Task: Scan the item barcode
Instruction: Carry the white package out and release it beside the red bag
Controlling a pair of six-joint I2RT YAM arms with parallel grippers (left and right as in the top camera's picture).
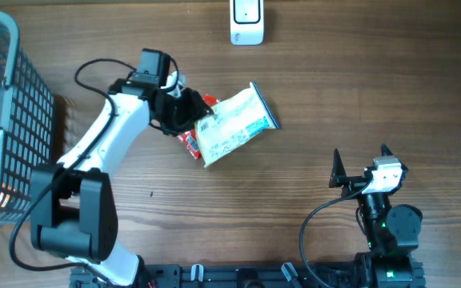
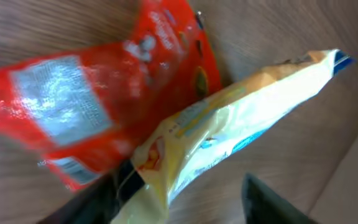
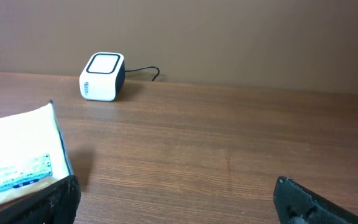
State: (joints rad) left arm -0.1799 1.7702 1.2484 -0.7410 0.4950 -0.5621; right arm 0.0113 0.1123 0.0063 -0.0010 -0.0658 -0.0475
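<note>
Overhead, the left claw (image 1: 181, 110) sits at a red packet (image 1: 187, 142) and a pale pouch (image 1: 234, 124) mid-bench (image 1: 310, 80), the scanner (image 1: 246, 22) well beyond. At the left wrist, the pouch overlaps the packet and the fingers stand parted, gripping nothing. At the right wrist, the right claw (image 3: 176, 183) gapes wide, empty.

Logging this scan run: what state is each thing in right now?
left tool: open, over the packets.
right tool: open, empty.
red packet: flat on table, partly under white bag.
white bag: resting partly on red packet.
scanner: standing, nothing before it.
basket: upright.
</note>
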